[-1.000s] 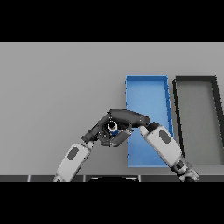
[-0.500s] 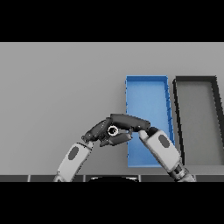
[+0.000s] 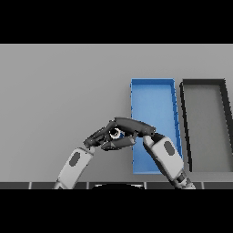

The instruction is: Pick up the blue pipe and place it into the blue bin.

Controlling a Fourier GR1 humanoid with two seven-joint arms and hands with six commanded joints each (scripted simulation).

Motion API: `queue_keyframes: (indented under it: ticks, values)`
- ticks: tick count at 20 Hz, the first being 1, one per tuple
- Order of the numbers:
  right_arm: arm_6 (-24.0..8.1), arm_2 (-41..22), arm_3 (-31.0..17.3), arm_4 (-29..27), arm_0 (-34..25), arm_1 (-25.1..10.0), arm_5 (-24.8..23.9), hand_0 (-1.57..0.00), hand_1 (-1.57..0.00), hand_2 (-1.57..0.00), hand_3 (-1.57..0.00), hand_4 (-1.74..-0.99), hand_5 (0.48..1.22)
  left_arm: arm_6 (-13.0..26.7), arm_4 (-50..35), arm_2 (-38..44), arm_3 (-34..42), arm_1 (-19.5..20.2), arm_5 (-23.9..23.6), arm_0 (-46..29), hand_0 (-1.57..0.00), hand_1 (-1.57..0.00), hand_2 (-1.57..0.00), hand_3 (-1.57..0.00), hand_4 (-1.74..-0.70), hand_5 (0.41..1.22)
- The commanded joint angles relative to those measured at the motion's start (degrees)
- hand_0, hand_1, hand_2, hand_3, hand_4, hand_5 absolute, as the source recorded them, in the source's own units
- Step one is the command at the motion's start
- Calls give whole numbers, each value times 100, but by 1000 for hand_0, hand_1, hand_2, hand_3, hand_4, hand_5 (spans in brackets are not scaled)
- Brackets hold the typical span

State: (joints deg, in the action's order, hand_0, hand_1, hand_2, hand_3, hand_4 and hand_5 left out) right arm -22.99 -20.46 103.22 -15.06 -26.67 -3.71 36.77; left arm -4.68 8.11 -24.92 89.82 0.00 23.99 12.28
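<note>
From my seat I see the left arm coming up from the lower edge, and my left hand sits low over the grey bench, its dark fingers reaching rightward. Its fingertips meet those of the right hand, and the two hands overlap so closely there that I cannot tell whether the left fingers are curled or merely resting alongside.

Right at that meeting point I can make out a small pale ring with a dark centre, which I take to be the end of the blue pipe. Very little of it shows; the rest is hidden behind the fingers. It lies between the two hands, just left of the blue bin's near-left edge, and I cannot tell whether it is lifted off the bench.

My right hand stretches leftward from its wrist, upper fingers laid over the pipe and thumb beneath, so it looks clamped on the pipe.

The blue bin lies just right of the hands; the right forearm crosses its near part. Beyond it, close beside, stands a black bin.
</note>
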Motion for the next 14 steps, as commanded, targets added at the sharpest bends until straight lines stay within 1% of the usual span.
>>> queue_keyframes:
  ticks: [1,2,3,4,5,7,9,10,11,12,13,14]
  values:
    - [-2,30,0,37,13,66,43,-1567,-1567,-1567,-1565,-1498,1215,97,-27,-9,24,15,67,-50,-384,-358,-350,-275,-1134,1063]
    - [80,2,20,131,86,164,70,-1567,-1568,-1568,-1566,-1498,1216,233,-44,47,-10,6,83,2,-307,-286,-279,-220,-1092,984]
    - [219,21,52,125,141,182,117,-1568,-1568,-1568,-1567,-1499,1217,365,-56,62,-28,22,88,-44,-246,-229,-223,-175,-1059,912]
    - [229,82,82,105,137,187,124,-1569,-1569,-1569,-1568,-1499,1218,446,-41,43,-29,45,86,-87,-196,-183,-178,-140,-1031,848]
    - [255,115,1,259,117,233,160,-1569,-1569,-1569,-1568,-1499,1218,580,-35,54,-85,19,50,-44,-157,-146,-143,-112,-1011,785]
    - [321,136,-1,423,127,315,213,-1570,-1570,-1570,-1569,-1499,1219,555,-38,70,-92,6,-17,-40,-100,-93,-91,-71,-977,682]
    - [283,171,-34,434,95,435,209,-1570,-1570,-1570,-1570,-1499,1220,863,-189,137,-15,-41,-39,-58,-64,-59,-58,-45,-974,607]
    - [191,247,-24,339,73,464,229,-1570,-1570,-1570,-1570,-1499,1220,850,-158,128,-101,-89,-88,-12,-51,-47,-46,-36,-973,578]
    - [182,260,-37,381,101,520,268,-1571,-1571,-1571,-1570,-1498,1220,862,-173,109,-107,-66,-64,-54,-40,-38,-37,-29,-968,557]
    - [91,384,-35,288,35,553,262,-1571,-1571,-1571,-1570,-1497,1220,865,-149,87,-91,-66,-109,-87,-32,-30,-29,-23,-967,544]
    - [38,497,-10,141,-29,616,254,-1571,-1571,-1571,-1571,-1497,1221,958,-160,124,-161,-84,-134,0,-25,-24,-23,-18,-970,531]
    - [-97,548,-9,22,-92,704,244,-1571,-1571,-1571,-1571,-1496,1221,903,-116,75,-180,-76,-148,-48,-20,-19,-18,-14,-971,519]
